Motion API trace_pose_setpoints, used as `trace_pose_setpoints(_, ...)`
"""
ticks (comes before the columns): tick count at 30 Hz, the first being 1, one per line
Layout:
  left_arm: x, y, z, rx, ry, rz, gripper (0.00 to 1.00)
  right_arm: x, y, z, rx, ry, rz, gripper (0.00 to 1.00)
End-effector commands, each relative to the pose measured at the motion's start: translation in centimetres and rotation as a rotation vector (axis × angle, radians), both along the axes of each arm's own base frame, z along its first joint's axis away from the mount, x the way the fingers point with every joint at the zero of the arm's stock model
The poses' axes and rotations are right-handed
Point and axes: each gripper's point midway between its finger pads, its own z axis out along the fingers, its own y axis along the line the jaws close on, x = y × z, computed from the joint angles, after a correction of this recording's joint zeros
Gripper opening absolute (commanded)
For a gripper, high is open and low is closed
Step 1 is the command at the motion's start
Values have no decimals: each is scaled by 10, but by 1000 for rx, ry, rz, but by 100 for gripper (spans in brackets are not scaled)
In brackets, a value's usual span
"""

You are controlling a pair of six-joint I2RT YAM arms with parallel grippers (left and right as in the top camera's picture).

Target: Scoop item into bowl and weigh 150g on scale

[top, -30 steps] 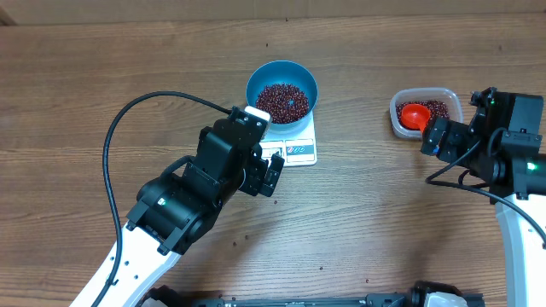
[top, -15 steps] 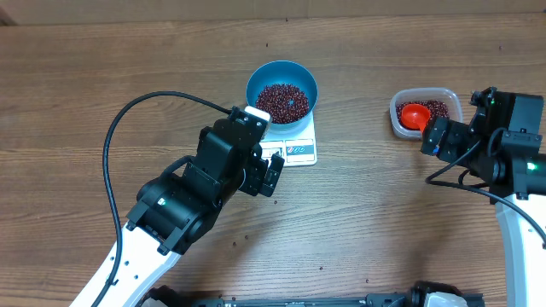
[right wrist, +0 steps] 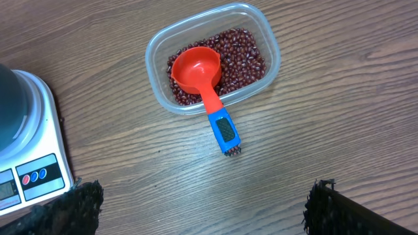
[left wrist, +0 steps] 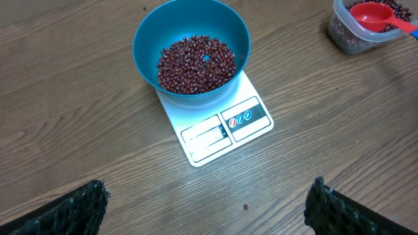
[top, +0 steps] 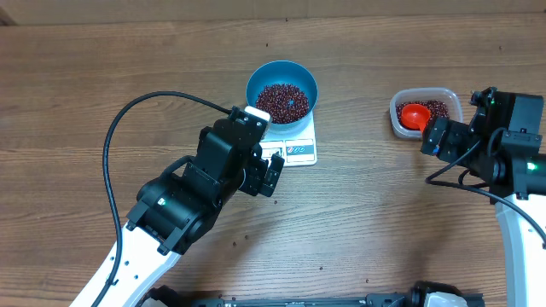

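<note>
bowl [top: 282,78] of beans [top: 282,101] on scale's [top: 299,150] far half, table [top: 85,85] centre, toward far edge | scale long axis far-to-near, display strip facing near edge | bare wood between scale and tub [top: 425,94], which is off to the right | scoop [top: 415,115] cup in tub, handle over near rim | left gripper [left wrist: 206,212] jaws spread wide, empty, near side of scale | right gripper [right wrist: 202,212] wide, empty, near side of tub

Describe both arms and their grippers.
Left arm: white lower link, blocky black joints, a black cable looping beside it, black wrist block. Right arm: likewise black over white, with a green light. Fingers of the left gripper and right gripper are black, rough-textured.
</note>
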Motion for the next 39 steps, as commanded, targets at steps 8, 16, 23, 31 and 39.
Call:
trace_pose_setpoints(8,0,3,8,-16,-20,14,100,1,-3,-1,-8,-1,-3,100)
trace_pose_setpoints(16,0,3,8,-16,-19,14,100,1,-3,-1,-9,-1,-3,100)
trace_pose_setpoints(23,-1,1,7,-22,-15,6,100,1,-3,-1,-9,-1,-3,100)
trace_pose_setpoints(31,-5,5,-13,8,26,5,99,1,-3,-1,-9,-1,-3,100)
trace_pose_setpoints(39,-14,12,-28,21,39,9,99,1,-3,-1,-8,-1,-3,100)
